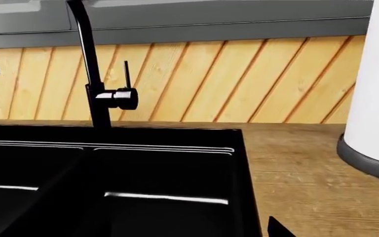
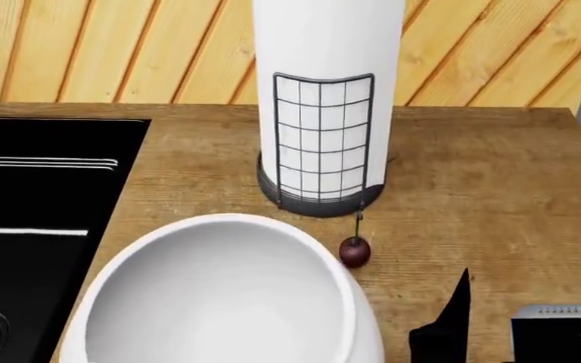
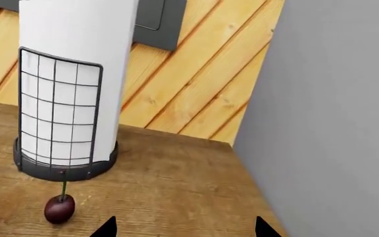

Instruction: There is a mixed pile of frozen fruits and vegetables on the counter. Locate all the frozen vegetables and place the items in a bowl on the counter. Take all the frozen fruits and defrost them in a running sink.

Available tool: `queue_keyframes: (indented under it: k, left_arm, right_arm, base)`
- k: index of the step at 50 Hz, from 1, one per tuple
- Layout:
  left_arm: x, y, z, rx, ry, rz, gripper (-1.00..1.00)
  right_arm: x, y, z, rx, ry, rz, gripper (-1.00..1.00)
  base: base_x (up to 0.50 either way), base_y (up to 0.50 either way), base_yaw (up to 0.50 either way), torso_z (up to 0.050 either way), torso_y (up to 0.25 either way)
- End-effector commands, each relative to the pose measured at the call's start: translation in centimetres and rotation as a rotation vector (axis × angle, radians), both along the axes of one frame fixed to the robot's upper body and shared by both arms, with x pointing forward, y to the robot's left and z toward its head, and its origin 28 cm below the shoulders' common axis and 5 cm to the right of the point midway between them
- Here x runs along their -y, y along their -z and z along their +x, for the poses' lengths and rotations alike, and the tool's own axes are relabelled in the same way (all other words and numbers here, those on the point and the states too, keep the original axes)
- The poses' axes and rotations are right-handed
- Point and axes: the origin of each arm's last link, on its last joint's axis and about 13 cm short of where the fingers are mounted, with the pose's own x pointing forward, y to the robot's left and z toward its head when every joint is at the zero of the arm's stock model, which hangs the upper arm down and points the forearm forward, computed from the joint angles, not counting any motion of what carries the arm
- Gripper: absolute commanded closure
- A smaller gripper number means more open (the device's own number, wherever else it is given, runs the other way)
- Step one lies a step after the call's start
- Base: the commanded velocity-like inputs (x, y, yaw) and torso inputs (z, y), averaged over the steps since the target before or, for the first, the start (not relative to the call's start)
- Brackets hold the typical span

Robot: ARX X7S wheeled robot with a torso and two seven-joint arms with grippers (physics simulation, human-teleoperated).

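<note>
A small dark red cherry (image 2: 354,251) with a stem lies on the wooden counter (image 2: 472,189), between the white bowl (image 2: 220,302) and the paper roll's base. The bowl is empty. My right gripper (image 2: 528,302) hovers open to the cherry's right, nearer the front edge, with nothing between its fingers. Its wrist view shows the cherry (image 3: 59,208) off to one side of the gripper (image 3: 184,228). My left gripper (image 1: 189,232) hangs over the black sink (image 1: 110,177), near the faucet (image 1: 94,74). Only one of its fingertips (image 1: 278,229) shows, set wide. The frozen vegetables are out of view.
A tall white paper roll (image 2: 326,98) in a black wire grid stands behind the bowl and cherry. A grey wall (image 3: 334,118) bounds the counter on the right. The plank wall (image 2: 88,45) runs along the back. No water shows at the faucet.
</note>
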Motion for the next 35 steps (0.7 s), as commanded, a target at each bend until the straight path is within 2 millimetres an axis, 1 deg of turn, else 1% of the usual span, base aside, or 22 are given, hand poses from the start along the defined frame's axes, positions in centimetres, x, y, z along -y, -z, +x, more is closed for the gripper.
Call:
queue_keyframes:
  k: [1, 2, 3, 4, 5, 6, 8, 10, 12, 14, 15, 16, 18, 21, 24, 26, 28, 29, 33, 34, 35]
  left_arm:
    - [-0.2, -0.2, 0.0, -0.006, 0.0, -0.001, -1.0]
    - [-0.2, -0.2, 0.0, -0.006, 0.0, -0.002, -1.0]
    - [-0.7, -0.3, -0.7, -0.006, -0.003, 0.0, -1.0]
    - [-0.8, -0.4, -0.9, -0.005, -0.006, 0.002, -1.0]
    - [-0.8, -0.3, -0.8, -0.005, -0.009, 0.003, -1.0]
    - [-0.5, -0.3, -0.3, -0.006, -0.01, 0.004, -1.0]
    - [-0.6, -0.3, -0.4, -0.008, -0.011, 0.006, -1.0]
    - [-0.5, -0.3, 0.0, -0.011, -0.013, 0.01, -1.0]
    - [-0.6, -0.4, -0.2, -0.011, -0.015, 0.011, -1.0]
    - [-0.5, -0.4, 0.0, -0.012, -0.019, 0.014, -1.0]
    - [-0.6, -0.4, 0.0, -0.011, -0.021, 0.012, -1.0]
    - [-0.6, -0.5, 0.0, -0.01, -0.022, 0.011, -1.0]
    - [-1.2, -0.5, -1.0, -0.007, -0.024, 0.01, -1.0]
    - [-0.8, -0.7, -0.2, -0.003, -0.026, 0.009, -1.0]
    - [-0.8, -0.3, -0.1, -0.007, -0.026, 0.01, -1.0]
    - [-0.8, -0.6, -0.2, -0.007, -0.027, 0.011, -1.0]
    - [-0.9, -0.5, -0.3, -0.008, -0.025, 0.011, -1.0]
    - [-0.9, -0.6, -0.4, -0.008, -0.024, 0.01, -1.0]
    - [-0.7, -0.2, -0.1, -0.009, -0.016, 0.005, -1.0]
    - [-0.7, -0.2, -0.1, -0.009, -0.016, 0.005, -1.0]
    - [-0.7, -0.4, -0.2, -0.01, -0.016, 0.005, -1.0]
  right_arm:
    - [0.1, -0.1, -0.2, -0.001, 0.001, -0.003, -1.0]
    - [0.1, -0.1, -0.3, -0.001, 0.001, -0.004, -1.0]
    - [0.1, -0.1, -0.3, -0.003, 0.002, -0.006, -1.0]
    - [0.1, -0.1, -0.3, -0.004, 0.003, -0.008, -1.0]
    - [0.1, -0.1, -0.3, -0.004, 0.001, -0.008, -1.0]
    - [0.1, 0.0, -0.3, -0.004, 0.0, -0.009, -1.0]
    - [0.2, 0.2, -0.2, -0.011, 0.001, -0.016, -1.0]
    - [0.2, 0.1, -0.2, -0.009, 0.004, -0.015, -1.0]
    - [0.2, -0.1, -0.2, -0.007, 0.006, -0.013, -1.0]
    - [0.2, -0.5, -0.2, -0.003, 0.009, -0.017, -1.0]
    - [0.4, -0.9, -0.2, 0.002, -0.005, 0.027, -1.0]
    - [0.5, -1.0, -0.1, -0.006, -0.003, 0.021, -1.0]
    - [1.1, -2.1, 0.8, -0.024, -0.019, 0.042, -1.0]
    - [2.0, -4.4, 2.1, -0.021, -0.04, 0.065, -1.0]
    - [2.0, -5.9, 2.8, -0.031, -0.072, 0.062, -1.0]
    - [2.1, -6.7, 3.5, -0.059, -0.095, 0.069, -1.0]
    - [2.1, -6.9, 4.3, -0.107, -0.108, 0.046, -1.0]
    - [2.1, -6.9, 5.1, -0.15, -0.137, 0.061, -1.0]
    - [2.1, -6.8, 7.6, -0.305, -0.222, 0.149, -1.0]
    - [2.1, -6.9, 7.9, -0.322, -0.232, 0.145, -1.0]
    - [2.1, -7.0, 8.5, -0.354, -0.266, 0.199, -1.0]
  base:
    - [0.5, -0.02, 0.0, 0.0, 0.0]
    - [0.5, -0.02, 0.0, 0.0, 0.0]
    - [0.39, -0.02, 0.0, 0.0, 0.0]
    - [0.06, 0.0, 0.0, 0.0, 0.0]
    - [0.0, 0.0, 0.0, 0.0, 0.01]
    - [0.0, 0.0, 0.0, 0.0, 0.0]
    - [0.0, 0.0, 0.0, 0.0, 0.0]
    - [0.0, 0.0, 0.0, 0.0, 0.0]
    - [0.0, 0.0, 0.0, 0.0, 0.0]
    - [0.0, 0.0, 0.0, 0.0, 0.0]
    - [0.0, 0.0, 0.0, 0.0, 0.0]
    - [0.0, 0.0, 0.0, 0.0, 0.0]
    - [0.0, 0.0, 0.0, 0.0, 0.0]
    - [0.0, 0.0, 0.0, 0.0, 0.0]
    - [0.0, 0.0, 0.0, 0.0, 0.0]
    - [0.0, 0.0, 0.0, 0.0, 0.0]
    - [0.0, 0.0, 0.0, 0.0, 0.0]
    - [0.0, 0.0, 0.0, 0.0, 0.0]
    - [0.0, 0.0, 0.0, 0.0, 0.0]
    - [0.0, 0.0, 0.0, 0.0, 0.0]
    - [0.0, 0.0, 0.0, 0.0, 0.0]
